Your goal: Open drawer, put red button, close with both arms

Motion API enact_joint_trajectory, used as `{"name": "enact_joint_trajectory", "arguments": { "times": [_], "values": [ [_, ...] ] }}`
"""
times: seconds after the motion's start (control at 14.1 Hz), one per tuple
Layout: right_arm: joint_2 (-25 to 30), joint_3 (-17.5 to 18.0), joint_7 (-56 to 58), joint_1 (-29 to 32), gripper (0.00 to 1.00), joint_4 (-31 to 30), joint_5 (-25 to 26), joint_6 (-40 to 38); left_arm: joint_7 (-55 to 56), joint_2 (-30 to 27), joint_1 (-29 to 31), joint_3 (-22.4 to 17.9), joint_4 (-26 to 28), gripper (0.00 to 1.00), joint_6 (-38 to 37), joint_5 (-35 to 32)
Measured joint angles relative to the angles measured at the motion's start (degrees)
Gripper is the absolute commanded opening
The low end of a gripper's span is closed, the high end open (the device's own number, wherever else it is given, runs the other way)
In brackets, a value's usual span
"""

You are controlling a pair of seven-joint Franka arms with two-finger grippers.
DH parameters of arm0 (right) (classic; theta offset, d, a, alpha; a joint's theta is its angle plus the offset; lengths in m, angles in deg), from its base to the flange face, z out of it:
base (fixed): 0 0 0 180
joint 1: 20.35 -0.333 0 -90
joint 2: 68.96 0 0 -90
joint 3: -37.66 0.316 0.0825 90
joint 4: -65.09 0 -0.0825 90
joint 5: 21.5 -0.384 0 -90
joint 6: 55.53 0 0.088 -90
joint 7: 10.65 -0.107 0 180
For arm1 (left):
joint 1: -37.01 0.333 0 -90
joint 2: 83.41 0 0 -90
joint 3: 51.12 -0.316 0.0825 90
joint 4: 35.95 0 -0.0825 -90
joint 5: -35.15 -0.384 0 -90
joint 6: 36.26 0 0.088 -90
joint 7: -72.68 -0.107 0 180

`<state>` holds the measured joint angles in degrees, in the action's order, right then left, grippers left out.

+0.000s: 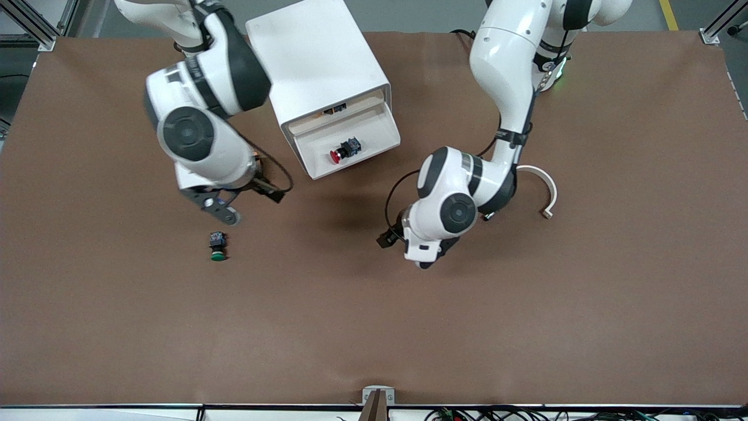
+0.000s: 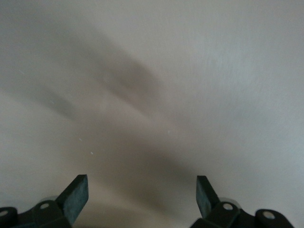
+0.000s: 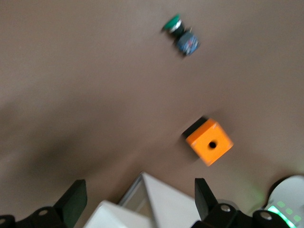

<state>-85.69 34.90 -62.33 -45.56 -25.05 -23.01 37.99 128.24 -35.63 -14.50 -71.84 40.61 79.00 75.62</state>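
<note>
Closing risk: my two pushes could land unevenly on the drawer (image 1: 350,153) front, so it skews and jams, or the cabinet (image 1: 318,67) slides along the bench (image 1: 374,327).
Open room: bare bench nearest the front camera, plenty of swing space.
Green button (image 1: 218,246): lies just under my right gripper (image 1: 217,206); a low sweep could knock it.
Left gripper (image 1: 429,257): jaws released, holding nothing, over bare bench.
Right gripper: jaws spread, empty.
Curved white piece (image 1: 552,186): beside my left arm, could snag.
Red button (image 1: 345,149): lying inside the pulled-out drawer, clear of its front edge.
</note>
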Motion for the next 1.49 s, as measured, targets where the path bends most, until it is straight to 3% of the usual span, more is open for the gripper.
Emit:
{"name": "enact_joint_trajectory", "arguments": {
  "times": [0.5,0.78,1.14,1.49],
  "values": [
    [5.8,-0.1,36.3,15.1,1.0,1.2,3.6,-7.1,7.3,-1.8,-10.6,0.0,3.1,1.0,-0.6,-0.3],
    [8.7,-0.1,54.1,25.1,1.0,3.6,3.9,-11.1,12.2,-4.8,-15.9,0.0,5.7,1.0,-2.3,-4.3],
    [8.5,0.0,60.7,29.8,1.0,5.0,4.0,-12.0,16.5,-4.9,-22.7,-0.4,7.1,1.0,-2.0,-5.3],
    [8.4,0.9,61.0,29.9,1.0,5.6,4.0,-11.6,17.7,-4.9,-23.1,-1.9,7.6,1.0,-1.9,-6.0]
  ]
}}
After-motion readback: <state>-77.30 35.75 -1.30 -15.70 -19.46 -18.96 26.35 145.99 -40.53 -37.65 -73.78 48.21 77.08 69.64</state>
